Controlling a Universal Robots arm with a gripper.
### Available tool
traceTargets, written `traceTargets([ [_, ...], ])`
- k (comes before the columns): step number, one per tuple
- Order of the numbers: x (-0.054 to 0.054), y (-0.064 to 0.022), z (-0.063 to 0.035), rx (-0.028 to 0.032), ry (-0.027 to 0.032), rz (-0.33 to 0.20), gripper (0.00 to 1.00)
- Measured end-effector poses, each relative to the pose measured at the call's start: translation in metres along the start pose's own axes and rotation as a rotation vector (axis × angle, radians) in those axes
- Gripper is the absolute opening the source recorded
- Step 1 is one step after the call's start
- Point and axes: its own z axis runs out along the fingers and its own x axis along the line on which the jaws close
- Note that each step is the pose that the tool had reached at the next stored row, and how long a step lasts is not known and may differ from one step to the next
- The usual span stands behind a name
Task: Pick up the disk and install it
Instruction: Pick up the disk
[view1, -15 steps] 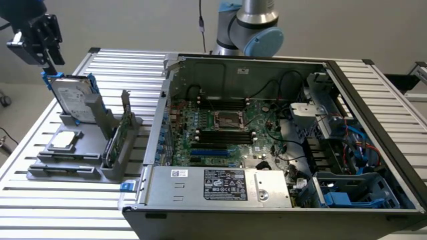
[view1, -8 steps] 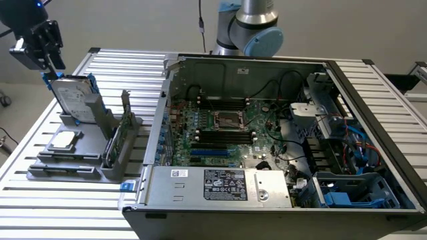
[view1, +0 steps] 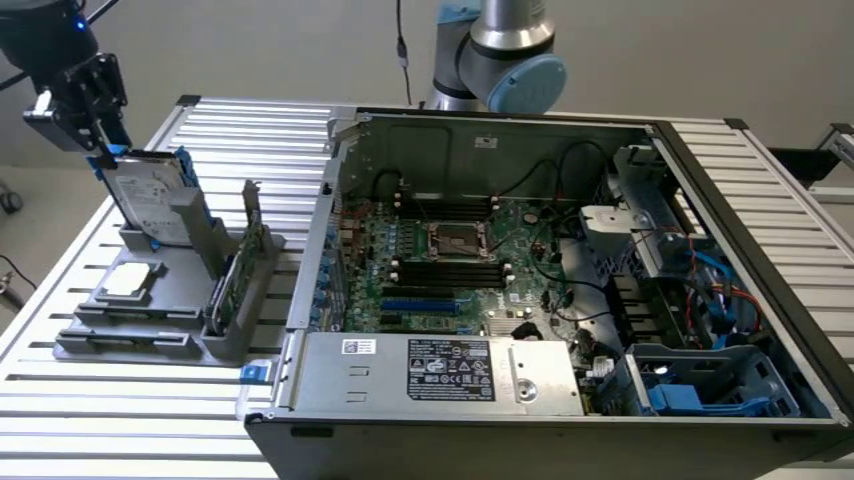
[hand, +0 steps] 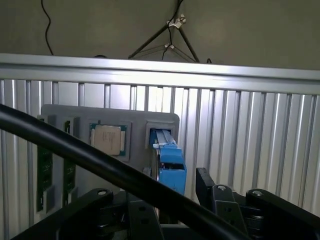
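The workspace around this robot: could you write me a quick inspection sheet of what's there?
Surface: ribbed metal table.
Job's things: disk upright in grey holder; open computer case beside it.
Clutter: square chip lying flat, thin card upright, same holder.
Gripper: open, jaws either side of the disk's top edge.
Cables: black cable across the wrist view; wires inside the case.
Surroundings: arm's base behind the case; plain wall.

So my black two-finger gripper hangs at the exterior view's far left, pointing down, jaws spread wide, black fingers well apart. My silver arm with its light-blue joint cap stands at the back.
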Motion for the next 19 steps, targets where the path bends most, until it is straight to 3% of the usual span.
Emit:
traceTargets([
  [10,0.000,0.0002,0.0181,-0.0010,-0.0001,0.000,0.48],
  [14,0.000,0.0002,0.0209,-0.0104,-0.0003,0.000,0.48],
  [19,-0.003,0.0001,0.0217,-0.0133,0.0004,0.000,0.48],
])
